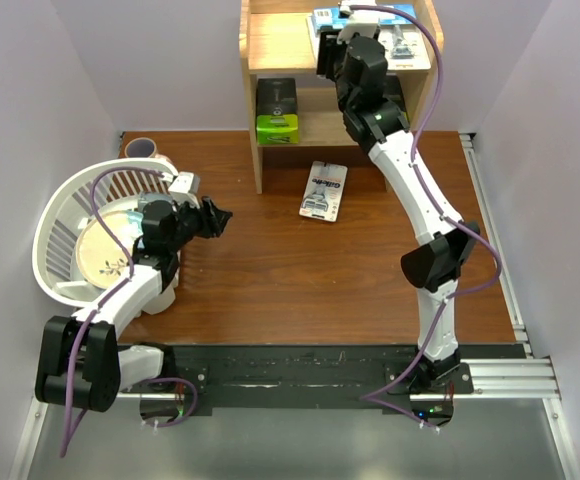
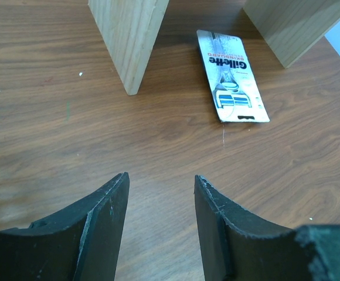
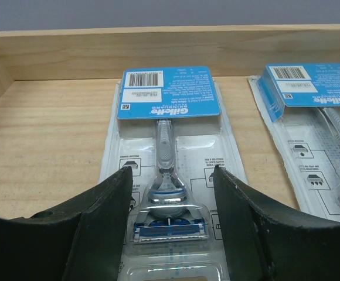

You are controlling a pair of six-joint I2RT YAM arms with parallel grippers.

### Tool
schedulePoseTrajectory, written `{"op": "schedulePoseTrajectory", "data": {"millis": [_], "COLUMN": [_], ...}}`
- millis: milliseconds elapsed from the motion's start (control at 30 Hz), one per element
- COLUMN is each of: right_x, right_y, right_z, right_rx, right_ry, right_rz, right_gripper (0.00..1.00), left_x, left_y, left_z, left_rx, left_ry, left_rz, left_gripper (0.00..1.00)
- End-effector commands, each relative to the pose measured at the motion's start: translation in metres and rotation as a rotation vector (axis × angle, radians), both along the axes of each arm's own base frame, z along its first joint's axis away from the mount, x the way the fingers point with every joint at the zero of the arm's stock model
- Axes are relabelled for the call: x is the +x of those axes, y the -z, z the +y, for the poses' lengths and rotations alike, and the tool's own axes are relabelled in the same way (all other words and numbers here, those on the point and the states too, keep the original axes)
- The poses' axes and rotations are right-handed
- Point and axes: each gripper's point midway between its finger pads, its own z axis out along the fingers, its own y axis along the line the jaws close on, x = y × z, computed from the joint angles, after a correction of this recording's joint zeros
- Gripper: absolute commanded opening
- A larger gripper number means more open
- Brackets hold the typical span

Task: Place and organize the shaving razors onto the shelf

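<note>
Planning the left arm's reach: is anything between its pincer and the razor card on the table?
Nothing visible: only bare table separates the left pincer and the razor card; the shelf's side panel stands beside that path.

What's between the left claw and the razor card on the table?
Just bare brown table between the left claw and razor card; the left wrist view shows it.

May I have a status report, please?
Left pincer open, empty. Right pincer open over white-and-blue blister card on wooden shelf. Another card on table. Nothing blocking.
</note>
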Motion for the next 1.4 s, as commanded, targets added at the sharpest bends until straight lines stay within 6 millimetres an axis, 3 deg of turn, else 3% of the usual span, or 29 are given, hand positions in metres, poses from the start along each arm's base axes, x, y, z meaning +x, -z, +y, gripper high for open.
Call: {"op": "schedulePoseTrajectory", "data": {"millis": [0,467,633,900,1367], "right_x": [0.003,-0.001,0.002,0.000,0.001], "right_y": [0.008,0.006,0.008,-0.014,-0.005], "right_z": [0.001,-0.011,-0.002,0.006,-0.004], "right_rx": [0.011,0.058,0.097,0.092,0.050], "right_ry": [0.059,0.180,0.175,0.172,0.239], "right_rz": [0.011,-0.006,-0.017,-0.093,-0.070], "right_gripper": [0.60,0.56,0.56,0.56,0.55], "left_x": [0.001,0.001,0.000,0.002,0.002], "left_y": [-0.010,-0.009,-0.009,-0.013,-0.015], "left_z": [0.004,0.004,0.003,0.004,0.003], "left_rx": [-0.011,-0.020,-0.020,-0.012,-0.011], "left_ry": [-0.016,-0.017,-0.015,-0.015,-0.010], "left_rz": [-0.044,-0.041,-0.039,-0.045,-0.048], "left_gripper": [0.53,0.53,0.53,0.53,0.53]}}
